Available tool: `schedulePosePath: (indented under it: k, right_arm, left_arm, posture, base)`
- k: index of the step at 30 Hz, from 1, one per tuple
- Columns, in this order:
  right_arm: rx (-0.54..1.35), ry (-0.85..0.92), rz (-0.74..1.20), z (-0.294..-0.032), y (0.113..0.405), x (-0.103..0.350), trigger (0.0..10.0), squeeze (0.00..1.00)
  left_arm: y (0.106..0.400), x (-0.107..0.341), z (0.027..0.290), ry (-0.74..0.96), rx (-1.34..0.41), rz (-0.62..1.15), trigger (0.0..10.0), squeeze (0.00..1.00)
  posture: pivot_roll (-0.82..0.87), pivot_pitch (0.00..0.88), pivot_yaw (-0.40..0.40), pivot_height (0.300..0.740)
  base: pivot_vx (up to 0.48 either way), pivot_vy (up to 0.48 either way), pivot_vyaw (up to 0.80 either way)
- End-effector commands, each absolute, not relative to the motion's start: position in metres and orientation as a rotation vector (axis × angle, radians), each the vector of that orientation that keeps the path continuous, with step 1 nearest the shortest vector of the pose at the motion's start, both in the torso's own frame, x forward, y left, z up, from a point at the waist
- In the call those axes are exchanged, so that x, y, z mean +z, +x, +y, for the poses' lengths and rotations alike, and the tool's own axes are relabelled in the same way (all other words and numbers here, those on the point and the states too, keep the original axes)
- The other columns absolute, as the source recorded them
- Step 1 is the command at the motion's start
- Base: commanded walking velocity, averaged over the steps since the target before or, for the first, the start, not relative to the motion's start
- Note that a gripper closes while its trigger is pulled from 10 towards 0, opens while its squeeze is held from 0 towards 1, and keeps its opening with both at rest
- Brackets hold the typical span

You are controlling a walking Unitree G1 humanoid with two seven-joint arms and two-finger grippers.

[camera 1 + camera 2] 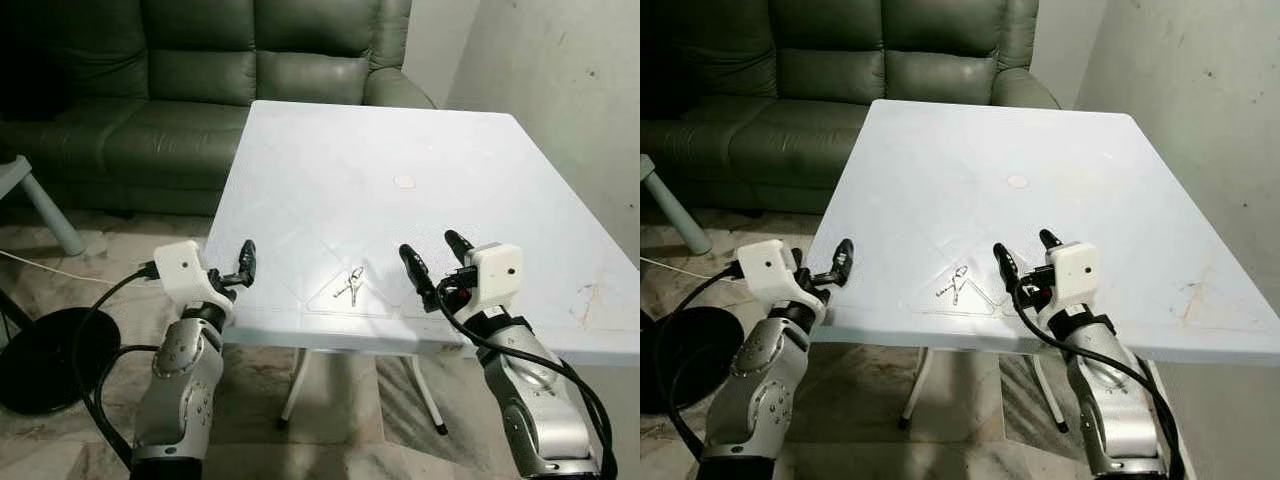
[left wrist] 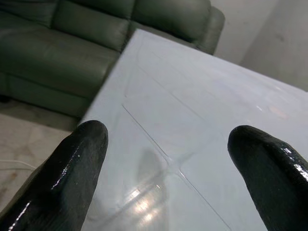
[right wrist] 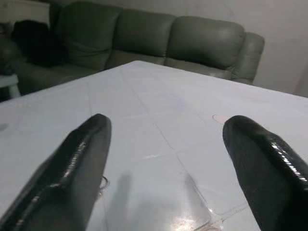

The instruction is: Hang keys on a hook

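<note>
A small bunch of silver keys [image 1: 352, 284] lies flat on the white plastic table [image 1: 400, 130], close to its near edge. My right gripper [image 1: 428, 245] hovers low over the table just right of the keys, open, with nothing between its fingers. In the right wrist view a bit of the key ring [image 3: 102, 183] peeks out beside one black finger [image 3: 77, 168]. My left gripper [image 1: 240, 268] is open at the table's near left corner, well left of the keys, and holds nothing. In the left wrist view its fingers [image 2: 72, 173] frame the bare tabletop.
A dark green sofa [image 1: 200, 90] stands right behind the table. A grey wall [image 1: 560, 80] runs along the right side. A round pale mark [image 1: 404, 182] sits mid-table. On the tiled floor at left are a black round base [image 1: 40, 360] and a cable [image 1: 50, 268].
</note>
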State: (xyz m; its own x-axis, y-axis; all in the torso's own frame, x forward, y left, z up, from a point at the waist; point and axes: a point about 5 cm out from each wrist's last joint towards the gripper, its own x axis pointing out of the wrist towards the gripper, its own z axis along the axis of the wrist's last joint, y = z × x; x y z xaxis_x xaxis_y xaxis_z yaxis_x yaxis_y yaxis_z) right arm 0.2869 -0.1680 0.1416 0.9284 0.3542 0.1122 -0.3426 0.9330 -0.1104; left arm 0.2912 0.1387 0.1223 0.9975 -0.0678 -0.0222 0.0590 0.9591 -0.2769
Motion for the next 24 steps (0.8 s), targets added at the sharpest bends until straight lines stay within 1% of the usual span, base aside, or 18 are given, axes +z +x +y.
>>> schedulePosePath:
  k: [1,2,3,7,8,9,13,16,24]
  right_arm:
    - [0.381,-0.139,-0.107,-0.17,0.292,0.14,10.0,1.0]
    - [0.386,-0.154,-0.098,-0.17,0.294,0.139,10.0,1.0]
    - [0.394,-0.17,-0.08,-0.17,0.297,0.138,10.0,0.0]
    - [0.431,-0.184,-0.036,-0.169,0.309,0.135,10.0,0.0]
    - [0.445,-0.199,-0.011,-0.166,0.316,0.134,10.0,0.0]
    - [0.445,-0.199,-0.011,-0.166,0.316,0.134,10.0,0.0]
    - [0.536,-0.223,-0.017,-0.155,0.325,0.134,10.0,0.0]
    - [0.585,-0.209,-0.008,-0.146,0.334,0.134,10.0,0.0]
    - [0.666,-0.174,-0.006,-0.125,0.349,0.137,10.0,0.0]
  left_arm:
    - [0.288,0.125,0.129,-0.253,-0.126,0.03,10.0,0.0]
    - [0.287,0.125,0.127,-0.246,-0.139,0.031,10.0,0.0]
    - [0.286,0.124,0.124,-0.238,-0.161,0.034,10.0,0.0]
    - [0.282,0.123,0.115,-0.217,-0.209,0.045,10.0,0.0]
    - [0.279,0.125,0.109,-0.209,-0.243,0.041,10.0,0.0]
    - [0.279,0.125,0.109,-0.209,-0.243,0.041,10.0,0.0]
    - [0.275,0.125,0.1,-0.198,-0.285,0.045,10.0,0.0]
    - [0.272,0.124,0.091,-0.184,-0.324,0.047,10.0,0.0]
    - [0.267,0.125,0.084,-0.188,-0.351,0.055,10.0,0.0]
  posture:
    - [0.02,0.069,-0.059,0.732]
    - [0.02,0.073,-0.06,0.732]
    - [0.02,0.076,-0.06,0.732]
    - [0.02,0.083,-0.059,0.732]
    - [0.02,0.086,-0.059,0.732]
    - [0.02,0.086,-0.059,0.732]
    - [0.02,0.089,-0.057,0.732]
    - [0.03,0.094,-0.06,0.732]
    - [0.04,0.1,-0.062,0.732]
  base:
    - [0.0,0.0,0.0]
    - [0.0,0.0,0.0]
    - [0.0,0.0,0.0]
    - [0.0,0.0,0.0]
    - [0.0,0.0,0.0]
    - [0.0,0.0,0.0]
    - [0.0,0.0,0.0]
    - [0.0,0.0,0.0]
    - [0.0,0.0,0.0]
